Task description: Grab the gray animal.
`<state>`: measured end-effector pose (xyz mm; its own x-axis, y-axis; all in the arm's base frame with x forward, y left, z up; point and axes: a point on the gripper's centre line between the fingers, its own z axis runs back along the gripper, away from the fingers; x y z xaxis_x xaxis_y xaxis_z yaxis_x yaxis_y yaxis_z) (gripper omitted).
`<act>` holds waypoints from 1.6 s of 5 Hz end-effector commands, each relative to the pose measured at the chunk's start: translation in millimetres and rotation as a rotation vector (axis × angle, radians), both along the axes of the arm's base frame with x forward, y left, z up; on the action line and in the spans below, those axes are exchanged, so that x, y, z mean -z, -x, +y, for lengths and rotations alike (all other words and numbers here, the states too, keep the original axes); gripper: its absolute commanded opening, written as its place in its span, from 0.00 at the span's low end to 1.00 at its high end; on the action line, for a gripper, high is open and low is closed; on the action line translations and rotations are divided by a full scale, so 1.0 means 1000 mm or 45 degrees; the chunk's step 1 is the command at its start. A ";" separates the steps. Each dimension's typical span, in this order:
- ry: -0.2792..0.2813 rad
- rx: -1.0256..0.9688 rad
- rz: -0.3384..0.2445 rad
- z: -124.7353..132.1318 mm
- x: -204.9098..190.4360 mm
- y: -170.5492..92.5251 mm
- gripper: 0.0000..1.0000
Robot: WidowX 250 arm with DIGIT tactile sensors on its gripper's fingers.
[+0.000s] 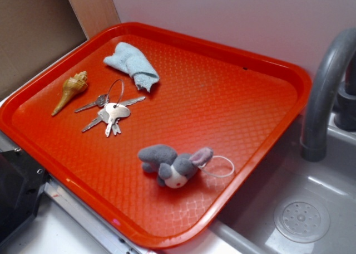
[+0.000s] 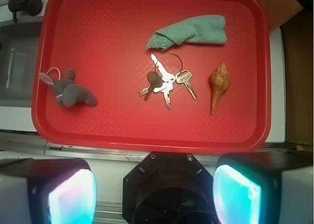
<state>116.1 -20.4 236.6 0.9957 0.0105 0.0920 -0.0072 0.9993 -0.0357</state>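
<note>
1. Gray animal (image 1: 169,166) (image 2: 70,91): one, lying on its side on the red tray (image 1: 222,103) (image 2: 108,32), close to the tray edge nearest the sink (image 1: 311,209); white muzzle and pinkish ear visible in the exterior view, thin white loop cord (image 1: 219,166) (image 2: 53,70) trailing from the head toward the rim.
2. Untouched, well apart from the other things on the tray.
3. Bunch of keys (image 1: 111,112) (image 2: 164,81): one bunch, several keys on a wire ring, near the tray's middle, between the plush and the far items.
4. Seashell (image 1: 70,91) (image 2: 219,86): one, tan and spiral, lying just beside the keys, pointed end toward the tray edge.
5. Pale blue cloth (image 1: 132,64) (image 2: 191,32): one, crumpled, at the far end of the tray, past the keys.
6. Gray faucet (image 1: 325,87) curving up beside the tray, round drain (image 1: 301,219) in the sink basin below it.
7. Gripper (image 2: 155,194): seen only in the wrist view, held high above and off the tray's long edge, looking straight down on all four items.
8. Jaws standing wide apart, two pale pads (image 2: 73,197) at the lower corners of the wrist view, empty, touching nothing.
9. Plush toward the left of the wrist view, not between the pads.
10. Arm out of sight in the exterior view.
</note>
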 end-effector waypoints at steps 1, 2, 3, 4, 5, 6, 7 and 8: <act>0.000 0.000 0.000 0.000 0.000 0.000 1.00; 0.004 0.224 -0.122 -0.013 0.003 -0.017 1.00; 0.114 0.486 -0.226 -0.028 0.017 -0.045 1.00; 0.113 0.748 -0.239 -0.064 0.043 -0.066 1.00; 0.091 0.836 -0.172 -0.090 0.063 -0.075 1.00; 0.089 0.967 -0.134 -0.121 0.078 -0.074 1.00; 0.055 1.029 -0.082 -0.137 0.097 -0.070 1.00; 0.001 1.046 0.018 -0.147 0.125 -0.071 1.00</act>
<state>185.7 -157.9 96.2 0.6939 -0.7200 0.0127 0.7195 0.6924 -0.0537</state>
